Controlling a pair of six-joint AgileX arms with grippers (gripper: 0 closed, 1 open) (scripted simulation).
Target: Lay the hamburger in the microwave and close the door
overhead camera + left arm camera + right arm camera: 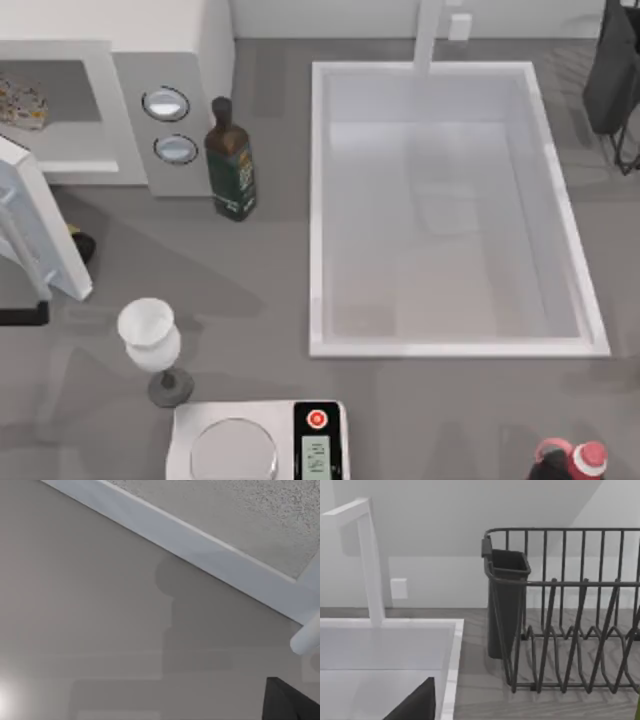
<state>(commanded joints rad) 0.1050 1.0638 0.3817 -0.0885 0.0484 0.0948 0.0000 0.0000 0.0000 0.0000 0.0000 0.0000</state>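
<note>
Left arm: short, flat black bar with a squared end, plain and matte, seen from above at the left edge of the table.
Left gripper: matte black angular block with a straight top edge and one slanted facet that is slightly lighter.
Right gripper: dark charcoal wedge with a sloping straight edge and a smooth, uniform surface.

Sink centre-right, bottle at its nine o'clock; wine glass and scale near seven; rack at two
</note>
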